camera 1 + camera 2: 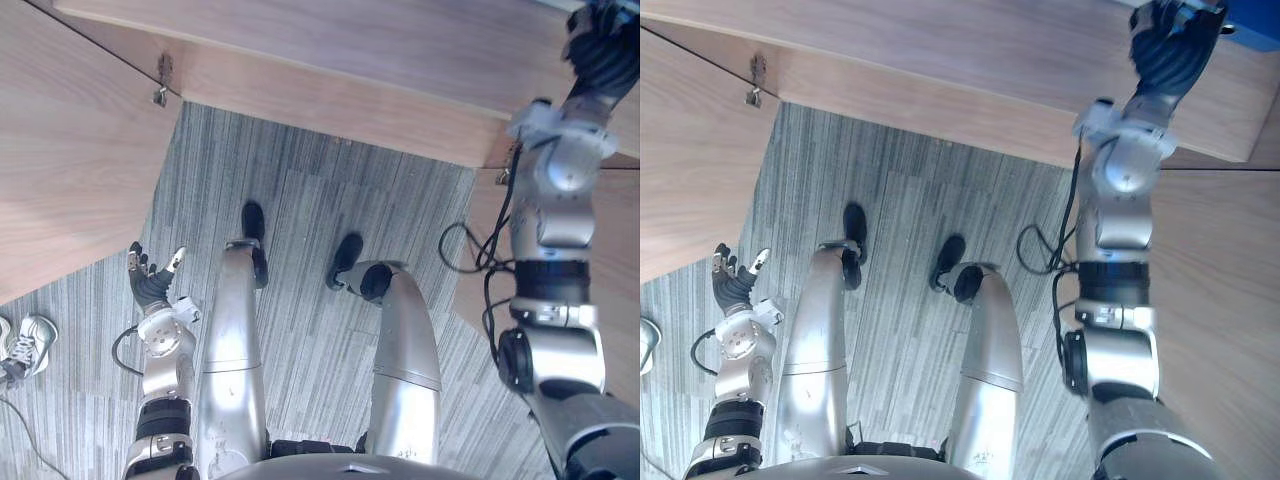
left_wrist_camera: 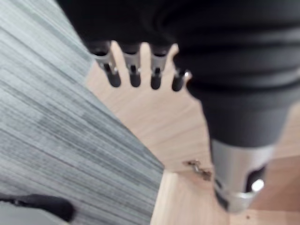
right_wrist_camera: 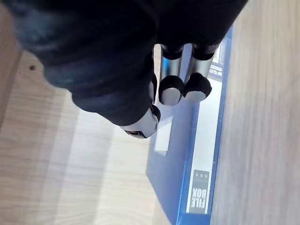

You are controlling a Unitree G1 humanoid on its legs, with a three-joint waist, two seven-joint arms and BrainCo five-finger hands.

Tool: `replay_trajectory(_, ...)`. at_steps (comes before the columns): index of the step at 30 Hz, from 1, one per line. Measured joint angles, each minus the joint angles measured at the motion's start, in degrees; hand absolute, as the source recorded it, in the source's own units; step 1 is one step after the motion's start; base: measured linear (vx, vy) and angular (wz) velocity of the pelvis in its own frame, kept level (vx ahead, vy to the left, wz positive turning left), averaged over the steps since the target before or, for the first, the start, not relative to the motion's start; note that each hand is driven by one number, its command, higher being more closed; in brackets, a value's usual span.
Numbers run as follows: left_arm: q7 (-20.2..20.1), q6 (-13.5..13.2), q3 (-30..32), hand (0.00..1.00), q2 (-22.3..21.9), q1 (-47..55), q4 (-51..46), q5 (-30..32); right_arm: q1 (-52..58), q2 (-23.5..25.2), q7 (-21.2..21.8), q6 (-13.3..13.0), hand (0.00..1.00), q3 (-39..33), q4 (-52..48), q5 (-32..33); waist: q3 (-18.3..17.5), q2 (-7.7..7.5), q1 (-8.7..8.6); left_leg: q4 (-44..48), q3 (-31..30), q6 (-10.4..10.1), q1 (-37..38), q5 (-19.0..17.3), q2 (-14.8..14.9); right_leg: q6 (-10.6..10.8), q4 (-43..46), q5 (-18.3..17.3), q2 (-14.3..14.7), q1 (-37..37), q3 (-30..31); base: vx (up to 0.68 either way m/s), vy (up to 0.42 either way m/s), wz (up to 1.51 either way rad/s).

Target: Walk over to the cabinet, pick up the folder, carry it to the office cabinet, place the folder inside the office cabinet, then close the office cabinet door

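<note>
reaching up | right hand [image 1: 1168, 48] is at the folder [image 3: 171, 178] with curled fingers [image 3: 171, 91] and thumb | left hand [image 1: 148, 285] is hanging low, fingers spread

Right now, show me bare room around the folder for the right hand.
Bare wood flanks both long sides of the blue folder. The cabinet surface is bare from the right hand toward the robot's left. Crowded where that hand sits over the folder.
</note>
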Motion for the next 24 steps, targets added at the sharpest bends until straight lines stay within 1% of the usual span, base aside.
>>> replay_trajectory(3,-0.02,0.03,0.05,0.00,0.21,0.02,-2.11,0.16,8.28,3.33,0.79,-0.55,1.00,0.58,-7.75,-3.80,-0.08,-0.09,-0.15,0.62,0.11,-0.09,1.66,-0.43,0.48,-0.12,0.18,-0.23,0.35,1.64,0.15,-0.03,0.012,-0.06)
replay_trajectory(5,-0.28,0.24,0.06,0.00,0.20,0.14,-2.20,0.73,12.33,4.81,1.35,-0.96,1.00,1.63,-11.35,-4.48,-0.16,-0.17,-0.19,1.70,0.20,-0.18,2.80,-0.90,1.00,-0.15,0.55,-0.38,0.86,2.77,0.49,-0.02,0.011,-0.17)
replay_trajectory(8,-1.54,0.55,0.18,0.00,0.14,0.50,-2.23,1.24,21.48,8.59,4.75,-2.90,1.00,4.04,-18.74,-6.58,-0.61,-0.40,-0.89,4.05,0.19,-0.40,5.67,-2.91,2.06,-0.04,1.38,-1.16,1.73,5.96,0.88,-0.03,0.010,-0.17)
replay_trajectory(9,-1.64,0.63,0.18,0.00,0.17,0.65,-2.23,1.51,23.32,9.28,5.38,-3.25,1.00,4.38,-19.97,-7.04,-0.86,-0.63,-0.97,4.40,0.34,-0.26,6.21,-3.49,2.28,-0.06,1.56,-1.38,1.83,6.43,1.03,-0.04,0.004,-0.13)
replay_trajectory(11,-2.41,1.13,0.24,0.00,0.16,2.06,-2.22,2.46,30.09,12.19,7.87,-4.24,1.00,5.48,-23.27,-8.19,-2.49,-1.71,-1.50,5.12,0.61,-0.20,8.56,-4.64,2.60,-0.04,1.79,-2.08,2.04,8.75,1.37,-0.04,0.000,-0.08)
replay_trajectory(12,-2.47,1.23,0.24,0.00,0.12,2.57,-2.21,2.71,31.37,12.93,8.27,-4.42,1.00,5.75,-23.69,-8.19,-2.68,-2.01,-1.68,5.13,0.68,-0.28,9.56,-4.90,2.66,0.00,1.70,-2.22,2.07,9.69,1.41,0.00,0.000,0.00)
replay_trajectory(14,-2.93,1.51,0.22,0.00,-0.06,5.08,-2.09,3.45,36.36,14.66,10.61,-5.35,1.00,8.02,-25.00,-8.30,-3.92,-2.84,-2.31,5.02,1.05,-0.48,13.45,-5.88,2.94,0.17,0.83,-2.81,2.21,13.62,1.53,0.00,0.002,-0.03)
replay_trajectory(15,-3.25,1.58,0.23,0.00,-0.15,5.67,-1.87,3.59,37.55,14.90,11.33,-5.35,1.00,8.53,-25.18,-8.58,-4.48,-2.85,-2.26,4.91,1.24,-0.28,14.24,-6.36,3.33,0.06,0.32,-2.90,2.38,14.57,1.49,0.01,0.024,-0.15)
replay_trajectory(16,-3.80,1.67,0.18,0.00,-0.36,7.17,-1.26,3.87,39.84,15.28,12.37,-5.36,1.00,9.70,-25.43,-9.49,-6.17,-2.83,-2.27,4.36,1.70,-0.35,15.61,-6.89,4.10,-0.02,-1.10,-2.99,2.82,16.12,1.34,0.03,0.044,-0.19)
replay_trajectory(17,-4.10,1.73,0.19,0.00,-0.65,8.04,-0.22,4.09,41.93,15.44,13.05,-5.36,1.00,10.75,-25.86,-10.43,-6.99,-2.76,-2.26,3.18,2.01,-0.33,17.82,-7.07,4.31,0.41,-2.98,-2.76,3.16,18.45,1.28,0.05,0.051,-0.15)
replay_trajectory(18,-4.10,1.73,0.19,0.00,-0.65,8.04,-0.22,4.09,41.93,15.44,13.05,-5.36,1.00,10.75,-25.86,-10.43,-6.99,-2.76,-2.26,3.18,2.01,-0.33,17.82,-7.07,4.31,0.41,-2.98,-2.76,3.16,18.45,1.28,0.08,0.059,-0.07)
replay_trajectory(19,-4.81,1.97,0.17,0.00,-1.31,9.34,1.86,4.46,46.05,16.27,14.74,-5.49,1.00,12.38,-26.73,-10.56,-8.08,-3.04,-2.34,0.27,3.28,-0.24,22.43,-7.13,4.44,1.29,-6.51,-2.26,3.19,22.92,1.24,0.10,0.070,-0.04)
replay_trajectory(20,-5.03,2.29,0.07,0.00,-1.88,10.48,3.05,4.60,48.39,17.47,15.35,-5.51,1.00,13.31,-26.67,-11.68,-9.18,-3.17,-2.48,-1.78,4.09,-0.22,25.44,-7.13,4.45,2.06,-9.18,-1.72,3.20,25.83,1.21,0.11,0.077,-0.06)
replay_trajectory(21,-5.10,2.37,0.00,0.00,-2.12,11.23,3.41,4.74,49.59,17.95,15.85,-5.53,1.00,13.92,-26.65,-12.21,-9.81,-3.27,-2.55,-2.79,4.55,-0.23,26.89,-7.11,4.45,2.16,-10.34,-1.44,3.18,27.25,1.22,0.14,0.098,-0.07)
replay_trajectory(23,-6.39,2.47,-0.90,0.00,-2.16,13.56,5.75,5.59,53.93,19.55,17.61,-5.64,1.00,15.29,-25.72,-14.33,-11.82,-3.47,-2.73,-6.14,6.13,-0.14,32.53,-7.17,4.40,2.75,-15.04,0.00,3.20,32.82,1.22,0.18,0.125,-0.08)
replay_trajectory(24,-6.59,2.47,-0.97,0.00,-2.20,13.98,6.39,5.61,54.67,19.80,17.71,-5.73,1.00,15.59,-24.80,-14.96,-12.37,-3.51,-2.83,-6.92,6.46,-0.06,33.76,-7.14,4.37,2.99,-16.16,0.51,3.21,34.03,1.21,0.16,0.111,-0.08)
